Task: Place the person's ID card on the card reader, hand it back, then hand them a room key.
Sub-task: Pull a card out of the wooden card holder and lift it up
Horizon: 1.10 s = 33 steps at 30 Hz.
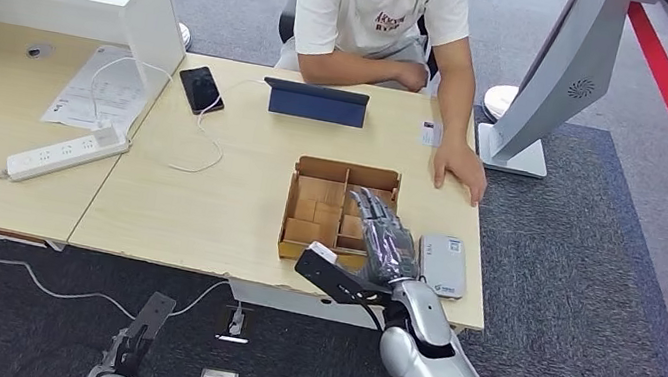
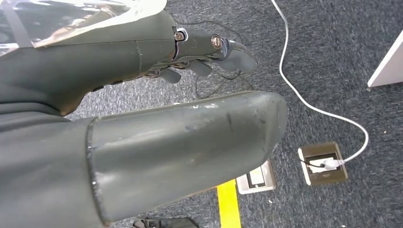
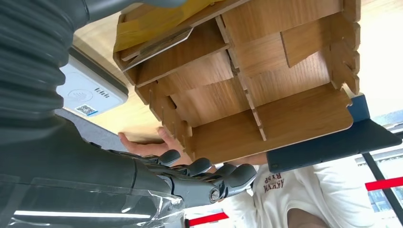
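Right hand (image 1: 384, 232), fingers spread and holding nothing, hovers over the divided wooden box (image 1: 338, 212) w/ the card reader (image 1: 443, 263) just beside, so a low reach could snag a divider, shoving the box.

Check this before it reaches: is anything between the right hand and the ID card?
Nothing visible but the box's far wall lies between them. The right hand hovers over the wooden box, whose far wall it must clear; the person's hand rests on the table just beside the ID card.
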{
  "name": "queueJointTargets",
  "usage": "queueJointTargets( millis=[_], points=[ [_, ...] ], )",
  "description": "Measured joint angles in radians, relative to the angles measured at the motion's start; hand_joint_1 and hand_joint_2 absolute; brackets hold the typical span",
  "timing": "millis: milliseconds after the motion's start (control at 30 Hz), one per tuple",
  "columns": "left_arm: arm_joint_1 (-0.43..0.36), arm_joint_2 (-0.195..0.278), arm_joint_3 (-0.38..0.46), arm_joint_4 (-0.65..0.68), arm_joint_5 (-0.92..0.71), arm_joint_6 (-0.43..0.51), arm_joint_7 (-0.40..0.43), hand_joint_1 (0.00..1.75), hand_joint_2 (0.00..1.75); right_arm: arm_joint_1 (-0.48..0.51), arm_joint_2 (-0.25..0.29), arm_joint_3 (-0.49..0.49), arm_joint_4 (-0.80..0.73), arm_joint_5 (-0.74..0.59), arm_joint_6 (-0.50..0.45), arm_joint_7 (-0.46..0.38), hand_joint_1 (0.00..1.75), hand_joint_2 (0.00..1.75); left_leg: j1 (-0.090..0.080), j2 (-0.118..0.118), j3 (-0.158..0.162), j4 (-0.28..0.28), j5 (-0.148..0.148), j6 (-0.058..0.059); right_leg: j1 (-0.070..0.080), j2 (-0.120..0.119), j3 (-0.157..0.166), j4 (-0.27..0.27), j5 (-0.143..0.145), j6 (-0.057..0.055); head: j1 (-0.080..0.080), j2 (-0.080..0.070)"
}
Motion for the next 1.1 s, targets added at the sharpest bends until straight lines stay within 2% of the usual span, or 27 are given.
queueJointTargets(
  millis=[400,1100],
  points=[
    [-0.004,0.000,-0.022,0.000,-0.016,0.000,0.001,0.00,0.00,0.001,-0.023,0.009,0.039,0.007,-0.075,-0.028,0.00,1.75,0.000,0.000,0.000,0.000,0.000,0.000,0.000,0.000,0.000,0.000,0.000,0.000,0.000,0.000],
    [-0.007,0.000,-0.049,0.000,-0.026,-0.006,0.019,0.00,0.00,0.000,-0.047,0.019,0.152,0.036,-0.126,-0.013,0.00,1.75,0.000,0.000,0.000,0.000,0.000,0.000,0.000,0.000,0.000,0.000,0.000,0.000,0.000,0.000]
  ],
)
